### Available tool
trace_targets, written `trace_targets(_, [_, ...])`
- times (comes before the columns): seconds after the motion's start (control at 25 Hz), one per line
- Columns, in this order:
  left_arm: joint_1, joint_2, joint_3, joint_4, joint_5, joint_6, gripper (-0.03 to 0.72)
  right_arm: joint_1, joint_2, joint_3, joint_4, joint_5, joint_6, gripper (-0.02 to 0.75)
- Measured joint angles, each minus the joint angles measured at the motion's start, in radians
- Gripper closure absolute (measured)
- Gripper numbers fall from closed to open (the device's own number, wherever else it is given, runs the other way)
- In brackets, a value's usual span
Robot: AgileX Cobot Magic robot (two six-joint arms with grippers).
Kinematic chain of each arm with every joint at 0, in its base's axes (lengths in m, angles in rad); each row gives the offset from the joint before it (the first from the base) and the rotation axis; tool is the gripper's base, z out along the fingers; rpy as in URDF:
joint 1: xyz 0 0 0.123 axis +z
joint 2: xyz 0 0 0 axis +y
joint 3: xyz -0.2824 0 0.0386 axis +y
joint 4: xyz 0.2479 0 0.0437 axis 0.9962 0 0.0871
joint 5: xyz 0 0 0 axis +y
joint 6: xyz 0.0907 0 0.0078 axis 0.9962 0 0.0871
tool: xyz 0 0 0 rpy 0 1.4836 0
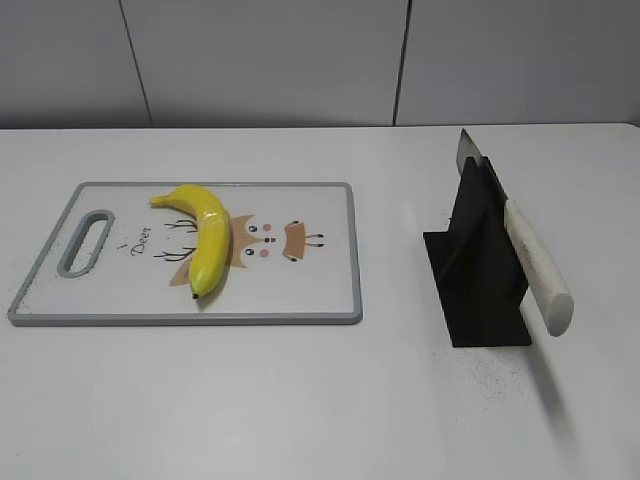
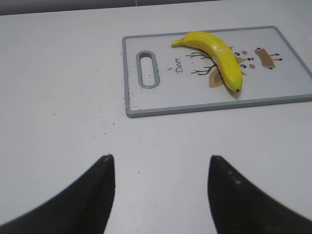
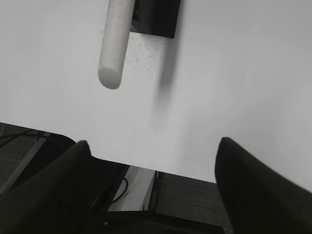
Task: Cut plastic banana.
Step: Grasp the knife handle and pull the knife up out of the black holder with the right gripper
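Note:
The plastic banana point(image 1: 207, 236) lies on a white cutting board point(image 1: 310, 285) with a grey rim and a deer drawing, left of centre. It also shows in the left wrist view point(image 2: 219, 54) on the board point(image 2: 195, 100). A knife with a white handle point(image 1: 538, 265) rests in a black stand point(image 1: 480, 270) on the right; its handle end point(image 3: 114, 44) shows in the right wrist view. My left gripper point(image 2: 161, 163) is open and empty, well short of the board. My right gripper point(image 3: 153, 146) is open and empty, near the table's front edge, short of the handle. Neither gripper shows in the exterior view.
The table point(image 1: 320, 400) is white, with dark specks near the stand point(image 3: 153, 17) and left of the board. The table's front edge point(image 3: 146, 165) runs under my right gripper, with cables and floor below. A grey panelled wall stands behind.

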Motion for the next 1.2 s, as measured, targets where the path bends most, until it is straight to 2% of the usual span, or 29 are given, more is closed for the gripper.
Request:
trace_targets(0.16, [0.0,0.0,0.0,0.0,0.0,0.0,0.099,0.026,0.122,-0.06,0.013,-0.001,0.037,0.146])
trace_targets(0.56, [0.0,0.0,0.0,0.0,0.0,0.0,0.099,0.026,0.382,-0.181,0.064,-0.003,0.053,0.147])
trace_targets(0.92, [0.0,0.0,0.0,0.0,0.0,0.0,0.099,0.026,0.547,-0.187,0.065,-0.055,0.066,0.23])
trace_targets(1.2, [0.0,0.0,0.0,0.0,0.0,0.0,0.099,0.026,0.621,-0.187,0.068,-0.079,0.072,0.251])
